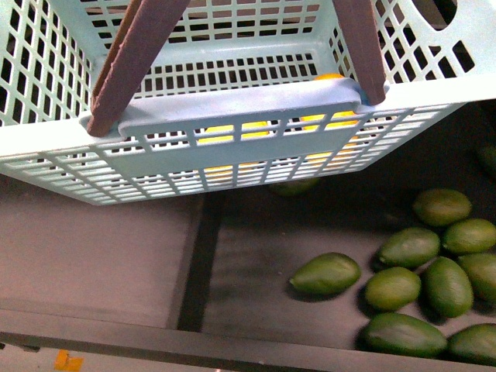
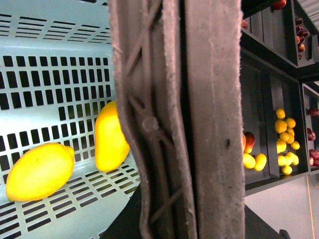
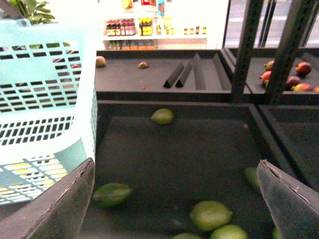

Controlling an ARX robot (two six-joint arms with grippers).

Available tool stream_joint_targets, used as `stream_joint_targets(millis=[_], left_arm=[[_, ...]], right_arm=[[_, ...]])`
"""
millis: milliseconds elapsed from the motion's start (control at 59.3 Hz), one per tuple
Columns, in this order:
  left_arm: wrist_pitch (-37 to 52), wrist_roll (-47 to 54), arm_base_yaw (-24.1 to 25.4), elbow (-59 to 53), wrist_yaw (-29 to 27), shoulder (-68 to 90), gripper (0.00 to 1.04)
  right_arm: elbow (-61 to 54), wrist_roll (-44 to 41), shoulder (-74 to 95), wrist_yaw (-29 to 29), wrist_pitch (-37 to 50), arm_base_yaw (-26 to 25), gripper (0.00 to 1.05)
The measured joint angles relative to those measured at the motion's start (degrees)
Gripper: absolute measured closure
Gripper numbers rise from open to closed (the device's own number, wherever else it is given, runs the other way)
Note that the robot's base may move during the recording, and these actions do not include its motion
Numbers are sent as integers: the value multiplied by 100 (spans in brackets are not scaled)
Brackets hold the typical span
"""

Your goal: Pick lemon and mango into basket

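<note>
Lying lengthwise: lemon [image 2: 40,171], upright mango [image 2: 110,137]

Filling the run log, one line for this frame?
lemon in basket | mango in basket | right gripper open, empty | left gripper: unclear

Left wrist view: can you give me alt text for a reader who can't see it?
A lemon and a mango lie on the slotted floor of a pale turquoise basket. A dark grey vertical part fills the centre, blocking much of the scene, with shelves of yellow fruit beyond.
</note>
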Motion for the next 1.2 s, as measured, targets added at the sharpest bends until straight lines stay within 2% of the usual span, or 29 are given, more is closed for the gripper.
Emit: stream_joint_targets(millis=[270,321,337,354,371,405,439,506,641,709,962,1198], left_arm=[[7,-33,92,0,-173,-2,89],[345,-485,31,-46,-1202,0,89],[520,-787,4,-52,-1722,24,89],[560,-870,-4,-52,-1856,37,89],[791,-1423,-2,-48,-2500,105,89],[988,-2234,116,-9,-3244,234,89],[1134,-2898,363,116,-3488,446,89],[1349,-3493,894,503,-3432,1029,89],[1259,-4264,1462,1488,-3259,2326,89],[1137,-4498,1587,1987,-3259,2857,89],[52,-4529,1639,3689,-3296,4358,89],[-114,-4500,1493,3429,-3377,4450,89]], right_arm=[[-4,0,2,-37,-4,-11,9],[-4,0,2,-20,-4,-9,9],[-4,-2,2,-20,-4,-11,9],[-4,-2,2,-26,-4,-11,9],[-4,-2,2,-26,-4,-11,9],[-4,0,2,-20,-4,-11,9],[-4,0,2,-15,-4,-11,9],[-4,0,2,2,-4,-9,9],[-4,0,2,0,-4,-9,9],[-4,0,2,0,-4,-9,9],[-4,0,2,0,-4,-9,9],[-4,0,2,0,-4,-9,9]])
